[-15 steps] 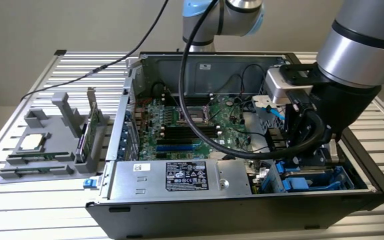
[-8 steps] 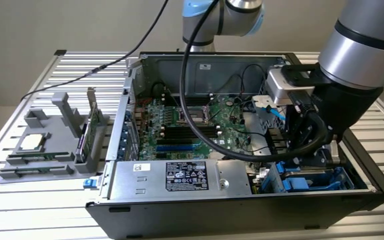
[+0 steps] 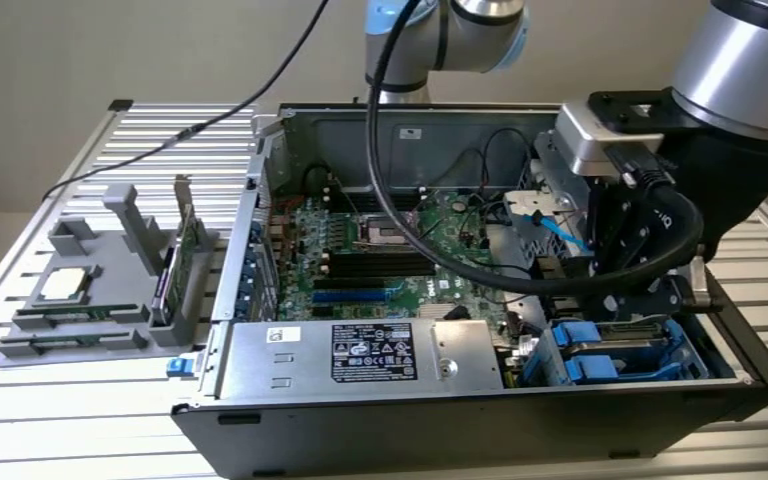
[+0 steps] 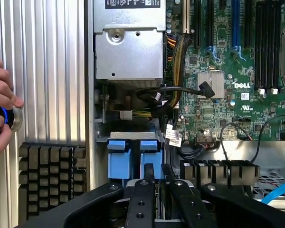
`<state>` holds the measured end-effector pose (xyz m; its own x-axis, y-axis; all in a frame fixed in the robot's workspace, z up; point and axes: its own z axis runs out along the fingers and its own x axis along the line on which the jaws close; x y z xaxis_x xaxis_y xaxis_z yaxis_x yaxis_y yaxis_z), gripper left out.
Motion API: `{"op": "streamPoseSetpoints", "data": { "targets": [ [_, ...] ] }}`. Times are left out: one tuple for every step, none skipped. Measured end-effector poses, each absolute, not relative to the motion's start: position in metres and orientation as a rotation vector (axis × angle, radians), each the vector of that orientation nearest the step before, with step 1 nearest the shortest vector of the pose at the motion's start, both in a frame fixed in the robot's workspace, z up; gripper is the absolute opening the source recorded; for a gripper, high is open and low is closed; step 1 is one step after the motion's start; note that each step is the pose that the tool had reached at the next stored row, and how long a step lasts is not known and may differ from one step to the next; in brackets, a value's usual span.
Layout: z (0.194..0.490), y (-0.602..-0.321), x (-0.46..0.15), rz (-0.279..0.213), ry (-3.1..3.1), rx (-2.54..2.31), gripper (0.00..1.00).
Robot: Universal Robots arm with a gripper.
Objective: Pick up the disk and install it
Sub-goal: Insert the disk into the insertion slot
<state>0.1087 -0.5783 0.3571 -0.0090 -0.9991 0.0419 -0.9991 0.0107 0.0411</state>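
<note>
– Hand (image 3: 620,315) first: where is it, and what are its fingers doing?
– It reaches down from the arm into the open computer case (image 3: 491,430), at the corner with the drive bay. Its two black fingers (image 4: 141,204) stand close together, pinching the disk (image 4: 152,161). The bright blue end of the disk's carrier shows right between the fingertips.
– So the disk is in the bay?
– Yes, directly below the hand. How deep it sits I cannot tell, because the fingers hide the rest of it.
– Anything next to it?
– A second blue carrier (image 4: 118,156) stands just beside it, to one side of the hand. Whether the two touch I cannot tell.
– And around the hand?
– Ahead of the fingertips, past the bay, lies the large silver box (image 4: 128,52) with the black-and-white label. Some black cables (image 4: 166,95) run between it and the hand. The green motherboard (image 4: 237,71) lies beside the hand, on the side away from the case wall.
– Outside the case?
– The case stands on a slatted metal table (image 3: 91,420). Past the case wall nearest the hand, a person's fingers (image 4: 0,76) are on a round button (image 4: 12,118) with a glowing blue ring. A black gridded block (image 4: 50,175) lies near it. Well apart from the hand, across the whole case, a grey holder (image 3: 91,300) carries a small square silver chip (image 3: 67,285).
</note>
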Motion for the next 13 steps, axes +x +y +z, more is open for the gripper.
{"op": "streamPoseSetpoints", "data": {
  "targets": [
    [0.357,-0.578,0.111,-0.001,-2.190,2.169,0.20],
    [0.358,-0.578,0.113,-0.001,-2.190,2.168,0.20],
    [0.358,-0.578,0.116,-0.002,-2.189,2.168,0.20],
    [0.358,-0.578,0.120,-0.003,-2.188,2.168,0.20],
    [0.358,-0.578,0.123,-0.005,-2.187,2.168,0.20],
    [0.358,-0.578,0.127,-0.006,-2.186,2.168,0.20],
    [0.358,-0.578,0.130,-0.007,-2.185,2.168,0.20],
    [0.358,-0.578,0.133,-0.008,-2.183,2.168,0.20],
    [0.358,-0.578,0.137,-0.009,-2.182,2.168,0.20],
    [0.358,-0.578,0.140,-0.011,-2.181,2.168,0.20],
    [0.358,-0.578,0.144,-0.012,-2.180,2.168,0.20],
    [0.358,-0.578,0.147,-0.013,-2.178,2.169,0.20],
    [0.358,-0.578,0.150,-0.014,-2.177,2.169,0.20]
  ]
}}
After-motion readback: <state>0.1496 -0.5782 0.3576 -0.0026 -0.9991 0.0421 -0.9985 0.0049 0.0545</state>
